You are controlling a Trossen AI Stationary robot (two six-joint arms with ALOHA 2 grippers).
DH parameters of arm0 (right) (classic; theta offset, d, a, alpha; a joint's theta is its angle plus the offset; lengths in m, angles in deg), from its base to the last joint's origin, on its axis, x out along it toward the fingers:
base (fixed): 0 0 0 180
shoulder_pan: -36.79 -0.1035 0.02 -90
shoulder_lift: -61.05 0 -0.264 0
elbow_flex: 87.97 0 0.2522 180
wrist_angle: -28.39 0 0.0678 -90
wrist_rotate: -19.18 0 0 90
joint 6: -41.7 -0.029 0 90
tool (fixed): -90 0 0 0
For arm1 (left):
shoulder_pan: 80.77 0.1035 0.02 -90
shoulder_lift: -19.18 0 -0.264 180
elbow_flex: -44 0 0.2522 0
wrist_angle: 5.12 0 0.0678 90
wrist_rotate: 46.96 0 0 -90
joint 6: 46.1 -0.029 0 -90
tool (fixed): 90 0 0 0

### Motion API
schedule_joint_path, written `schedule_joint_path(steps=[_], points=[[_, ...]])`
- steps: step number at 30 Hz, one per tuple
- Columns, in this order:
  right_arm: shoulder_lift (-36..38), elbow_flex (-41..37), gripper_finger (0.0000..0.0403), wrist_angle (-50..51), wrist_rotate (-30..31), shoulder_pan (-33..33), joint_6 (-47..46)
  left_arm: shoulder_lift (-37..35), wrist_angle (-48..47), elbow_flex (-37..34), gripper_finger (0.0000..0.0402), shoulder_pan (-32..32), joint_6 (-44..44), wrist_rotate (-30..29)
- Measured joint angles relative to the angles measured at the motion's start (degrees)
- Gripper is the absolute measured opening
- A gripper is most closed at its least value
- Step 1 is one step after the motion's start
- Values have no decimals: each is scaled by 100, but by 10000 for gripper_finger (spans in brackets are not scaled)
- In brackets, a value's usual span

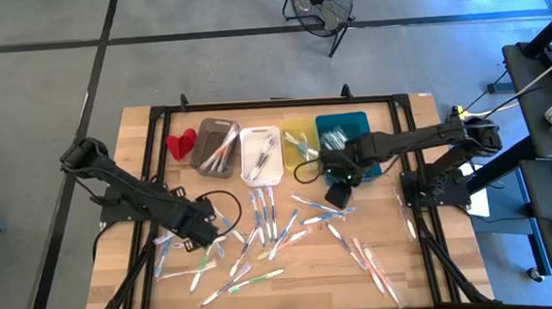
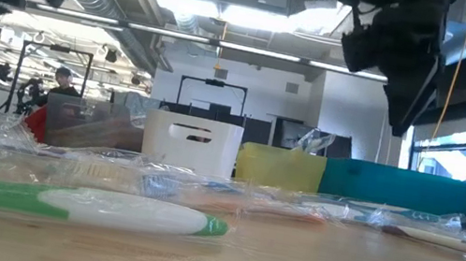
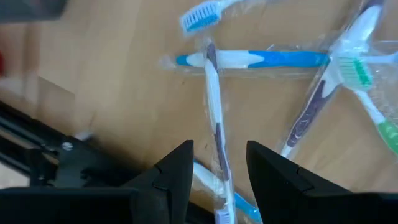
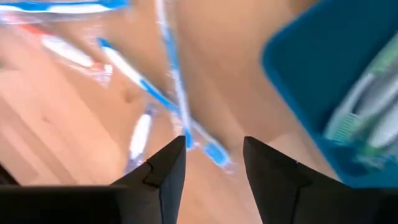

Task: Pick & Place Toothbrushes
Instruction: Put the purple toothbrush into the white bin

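Dozens of wrapped toothbrushes (image 1: 262, 235) lie scattered over the near half of the wooden tabletop (image 1: 304, 279), roughly from 8 o'clock round to 4 o'clock of its centre; a few more sit inside the bins along the far edge.

The left end effector (image 1: 206, 229) is low at about 8 o'clock. Its fingers (image 3: 177, 171) stand apart and hover over a white-and-purple toothbrush (image 3: 214, 124) without pinching it.

The right end effector (image 1: 338, 193) hovers just right of centre, at the near edge of the teal bin (image 1: 344, 130). Its fingers (image 4: 168, 168) are spread and empty above a blue-and-white toothbrush (image 4: 155, 93) on the wood.

The grey bin (image 1: 215, 144), white bin (image 1: 260, 154) and yellow bin (image 1: 297, 138) stand in a row at 12 o'clock, with a small red object (image 1: 181, 142) beside the grey one.
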Motion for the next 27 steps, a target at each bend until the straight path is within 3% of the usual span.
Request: schedule_joint_path(steps=[11, 19, 27], points=[[0, 0, 153, -946, -2, -642, -82, -2, 362, -239, 143, 638, 36, 214], [0, 0, 167, -1089, 2, -928, -82, -4, 496, -277, 143, 723, 18, 268], [0, 0, 180, -1370, 11, -1156, -79, -6, 1179, -950, 143, 762, -148, 408]])
